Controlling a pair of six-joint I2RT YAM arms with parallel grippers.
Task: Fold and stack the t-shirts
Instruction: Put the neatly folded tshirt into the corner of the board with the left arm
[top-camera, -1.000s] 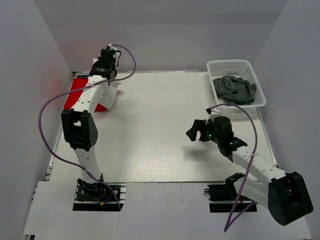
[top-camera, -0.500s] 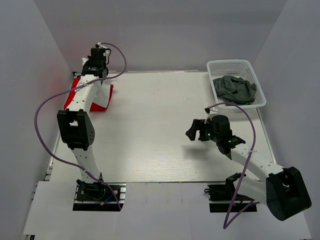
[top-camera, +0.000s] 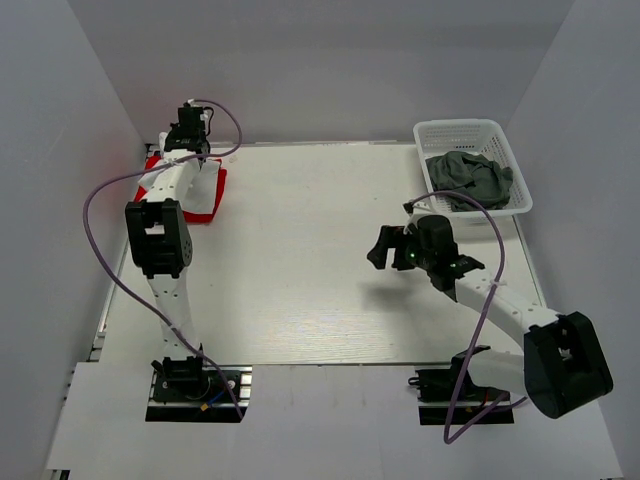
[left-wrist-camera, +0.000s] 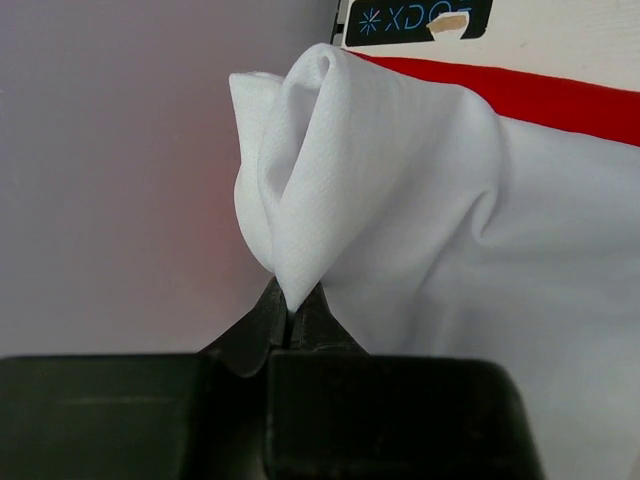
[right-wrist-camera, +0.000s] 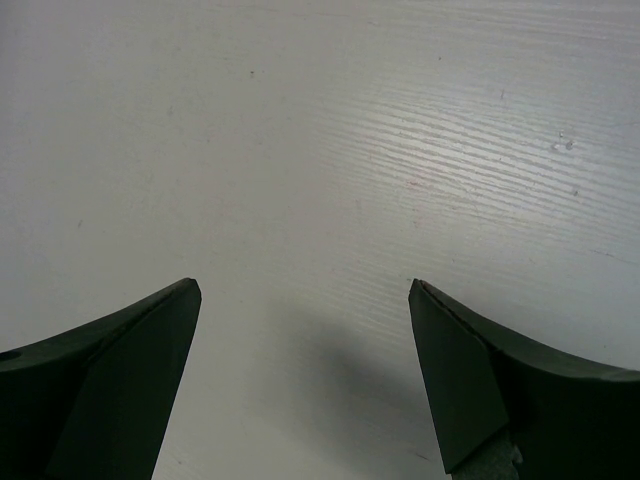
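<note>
Pinching a peaked fold of the white t-shirt, the left fingers are clamped together on the cloth at the far corner of the tabletop, well across from the white lattice basket. The white cloth drapes over the red t-shirt (from the wrist camera, only a red strip shows along its edge). The dark grey t-shirt lies crumpled inside the basket. Near the basket, on its near side, the right fingers stand wide apart over the tabletop.
</note>
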